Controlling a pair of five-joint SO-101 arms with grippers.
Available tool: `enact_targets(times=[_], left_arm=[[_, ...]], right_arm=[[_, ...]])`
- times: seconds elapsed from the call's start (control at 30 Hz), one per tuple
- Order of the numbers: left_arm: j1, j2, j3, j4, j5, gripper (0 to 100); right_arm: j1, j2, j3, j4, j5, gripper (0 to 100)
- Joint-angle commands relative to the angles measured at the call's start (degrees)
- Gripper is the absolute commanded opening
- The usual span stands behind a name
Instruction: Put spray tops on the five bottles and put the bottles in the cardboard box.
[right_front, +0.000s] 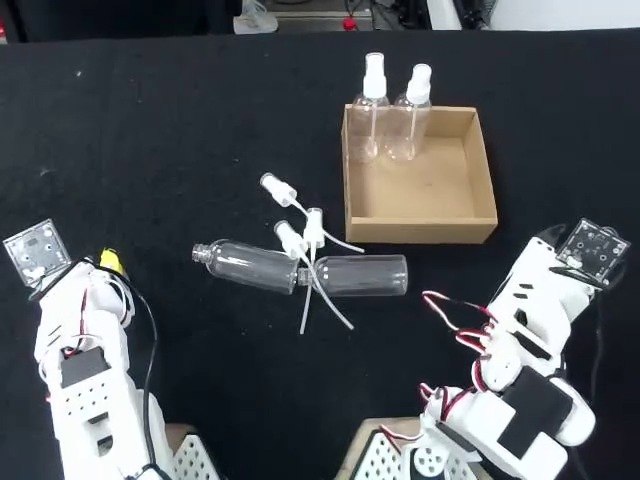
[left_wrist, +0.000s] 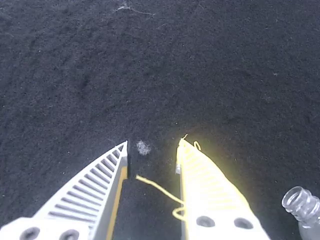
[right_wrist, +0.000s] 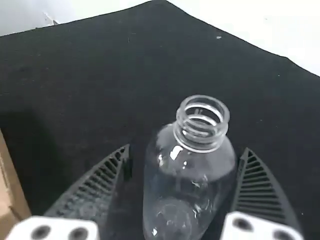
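A black, felt-like surface (right_front: 150, 150) stretches across the high view. Just past its far edge lie a crumpled pale plastic item (right_front: 256, 18) and, near it, a small red object (right_front: 348, 22). A pale fleck of lint (left_wrist: 143, 148) sits on the surface. Beyond one edge of the surface is a plain light background (right_wrist: 280, 25).

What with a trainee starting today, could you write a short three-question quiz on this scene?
1. How many capped bottles stand in the box?
2. True or false: the bottle in the right pincer already wears a spray top.
3. Where are the loose spray tops? A) in the box; B) on the table by the two lying bottles; C) stacked on the box's rim.
Key: 1. two; 2. false; 3. B.
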Motion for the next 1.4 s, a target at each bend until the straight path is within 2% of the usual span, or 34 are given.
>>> enact_targets(times=[0.0,0.7,1.03,1.37], left_arm=[[0.7,-0.7,-0.7,-1.2,0.4,16],[0.7,-0.7,-0.8,-1.2,0.4,16],[0.7,-0.7,-0.9,-1.2,0.4,16],[0.7,-0.7,-0.8,-1.2,0.4,16]], right_arm=[[-0.9,-2.8,-3.3,0.6,0.1,29.7],[-0.4,-3.6,-3.3,0.4,0.4,29.7],[-0.9,-17.1,4.4,0.6,0.1,29.7],[-0.4,-10.1,1.5,0.6,0.1,29.7]])
